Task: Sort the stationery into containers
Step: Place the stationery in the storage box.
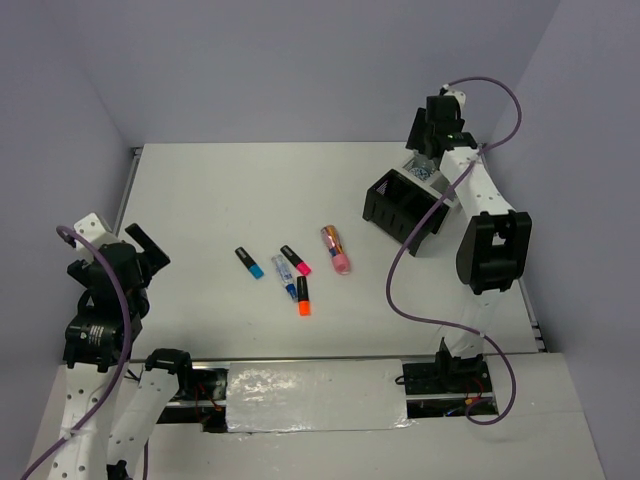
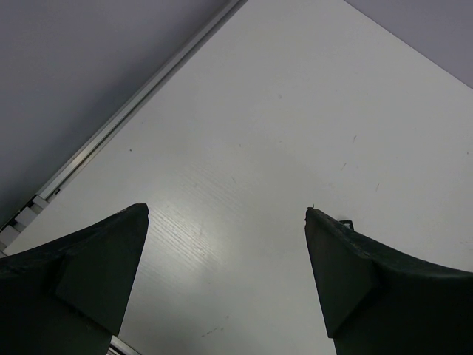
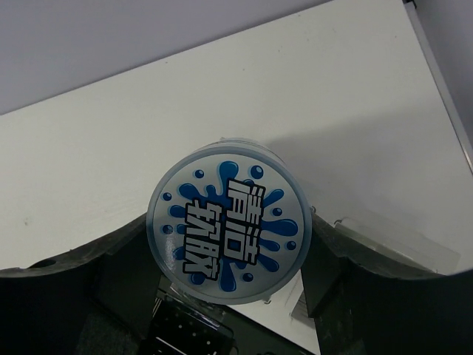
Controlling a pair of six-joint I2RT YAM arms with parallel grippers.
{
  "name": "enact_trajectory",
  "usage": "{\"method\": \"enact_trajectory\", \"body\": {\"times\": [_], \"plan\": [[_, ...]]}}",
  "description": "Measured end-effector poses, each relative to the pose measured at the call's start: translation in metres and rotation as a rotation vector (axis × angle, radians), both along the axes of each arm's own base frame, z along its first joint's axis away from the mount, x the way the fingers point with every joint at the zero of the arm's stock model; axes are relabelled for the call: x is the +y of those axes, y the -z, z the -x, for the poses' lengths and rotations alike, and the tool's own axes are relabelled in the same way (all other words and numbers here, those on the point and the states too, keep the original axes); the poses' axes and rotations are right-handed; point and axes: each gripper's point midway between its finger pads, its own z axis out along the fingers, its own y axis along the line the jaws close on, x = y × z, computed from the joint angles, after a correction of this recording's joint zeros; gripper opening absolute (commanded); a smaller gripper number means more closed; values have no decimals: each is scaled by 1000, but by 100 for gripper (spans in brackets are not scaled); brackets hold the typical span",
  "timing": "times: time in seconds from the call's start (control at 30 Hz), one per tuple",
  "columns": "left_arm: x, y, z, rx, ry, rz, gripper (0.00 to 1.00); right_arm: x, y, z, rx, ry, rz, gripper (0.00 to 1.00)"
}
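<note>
My right gripper (image 3: 230, 248) is shut on a round blue-white patterned tub (image 3: 228, 220), one finger on each side of it. In the top view it (image 1: 428, 152) hangs over the white mesh container (image 1: 421, 170), behind the black container (image 1: 404, 208). On the table's middle lie a blue-capped highlighter (image 1: 250, 262), a pink-capped highlighter (image 1: 296, 260), a white-blue marker (image 1: 283, 269), an orange-capped highlighter (image 1: 302, 297) and a pink capsule-shaped item (image 1: 336, 249). Far to the left, my left gripper (image 1: 146, 250) (image 2: 226, 216) stands open over bare table, holding nothing.
A dark perforated wall (image 3: 185, 333) shows just under the held tub. The table's raised left rail (image 2: 126, 118) runs close to my left gripper. My right arm's cable (image 1: 400, 270) loops down over the table right of the pens.
</note>
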Motion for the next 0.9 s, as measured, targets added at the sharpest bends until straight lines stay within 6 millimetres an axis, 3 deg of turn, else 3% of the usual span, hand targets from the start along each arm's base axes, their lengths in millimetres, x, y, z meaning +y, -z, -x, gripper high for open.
{"method": "enact_trajectory", "body": {"times": [0.17,0.4,0.9], "plan": [[-1,-2,-2,-11,4,2,99,2,9,0,7,-12,-8,0],[-1,-2,-2,-11,7,4,99,4,38,11,73,-20,-14,0],[-2,0,-4,-1,10,4,99,5,41,18,105,-23,-20,0]]}}
